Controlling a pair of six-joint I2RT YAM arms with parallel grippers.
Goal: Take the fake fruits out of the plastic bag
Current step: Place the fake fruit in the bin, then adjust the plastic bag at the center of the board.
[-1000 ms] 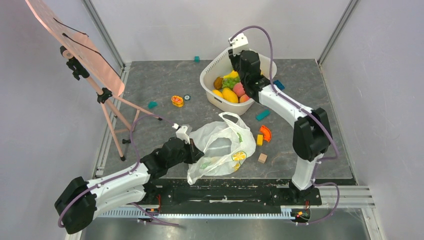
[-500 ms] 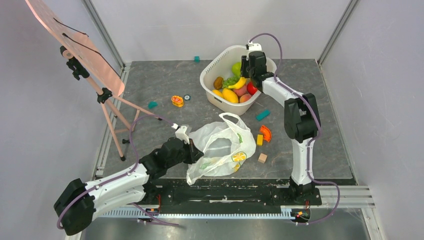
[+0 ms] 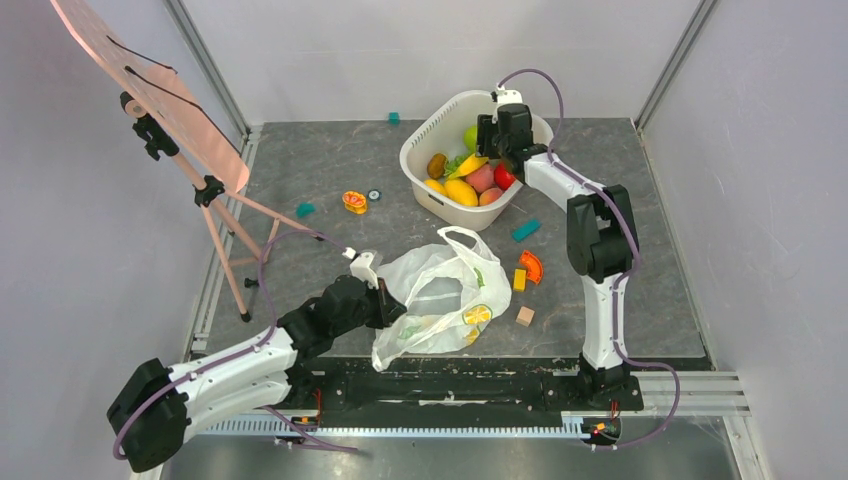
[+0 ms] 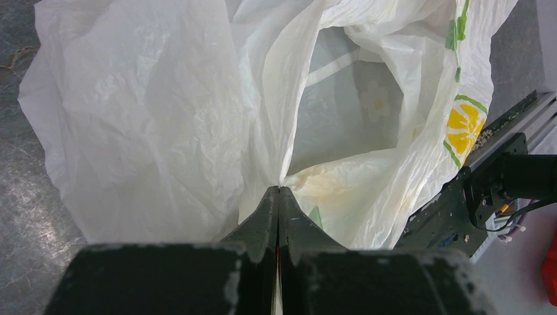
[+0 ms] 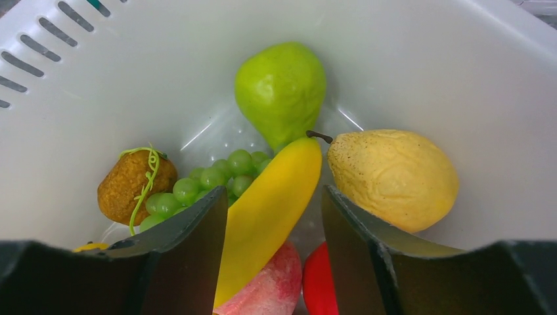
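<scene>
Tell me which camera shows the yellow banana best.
Right wrist: the yellow banana fills the centre, between the fingers of the right tool, in the white tub. Top external shows only a small yellow sliver. Left wrist shows just the plastic bag, no banana.

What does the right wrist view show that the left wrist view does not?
Only the right wrist: the tub with fruits, a banana lying between the fingers of the open right end effector. Only the left wrist: the bag, a fold pinched in the shut left end effector. Shared: no object; each shows only its own dark fingers.
</scene>
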